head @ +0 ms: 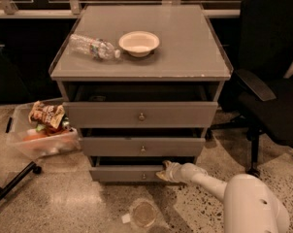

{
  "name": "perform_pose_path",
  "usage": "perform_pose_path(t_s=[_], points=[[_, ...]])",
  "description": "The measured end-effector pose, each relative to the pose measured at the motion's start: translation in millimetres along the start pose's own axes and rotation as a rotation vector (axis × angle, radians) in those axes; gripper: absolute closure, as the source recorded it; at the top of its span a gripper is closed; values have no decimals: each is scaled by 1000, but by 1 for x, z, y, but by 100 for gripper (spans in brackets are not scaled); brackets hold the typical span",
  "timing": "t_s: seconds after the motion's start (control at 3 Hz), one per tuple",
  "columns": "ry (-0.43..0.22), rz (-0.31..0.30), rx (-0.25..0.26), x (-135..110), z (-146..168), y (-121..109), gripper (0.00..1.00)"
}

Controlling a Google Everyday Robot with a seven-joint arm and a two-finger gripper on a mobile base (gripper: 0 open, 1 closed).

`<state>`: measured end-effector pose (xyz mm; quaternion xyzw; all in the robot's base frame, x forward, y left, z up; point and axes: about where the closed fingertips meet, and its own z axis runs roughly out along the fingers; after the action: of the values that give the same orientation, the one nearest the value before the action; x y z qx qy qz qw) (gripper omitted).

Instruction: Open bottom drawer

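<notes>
The grey cabinet has three drawers, all pulled out a little. The bottom drawer [122, 173] has the smallest front panel, with a small round metal knob [143, 176] at its centre. It stands slightly out, with a dark gap above its front. My gripper [164, 172] is at the top edge of this drawer's front, just right of the knob, at the end of my white arm [204, 180] that reaches in from the lower right.
A plastic bottle [93, 47] and a white bowl [139, 42] lie on the cabinet top. A clear bin of snacks [40, 135] stands on the floor at the left. A black office chair [270, 81] is on the right. A round lid [144, 213] lies on the floor in front.
</notes>
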<state>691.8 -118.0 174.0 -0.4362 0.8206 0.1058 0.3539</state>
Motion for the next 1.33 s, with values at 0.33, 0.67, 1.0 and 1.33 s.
perform_pose_path(t_s=[0.33, 0.67, 1.0, 1.33], points=[[0, 0, 0, -2, -2, 0, 55], [0, 0, 0, -2, -2, 0, 36], [0, 0, 0, -2, -2, 0, 13], [0, 0, 0, -2, -2, 0, 0]])
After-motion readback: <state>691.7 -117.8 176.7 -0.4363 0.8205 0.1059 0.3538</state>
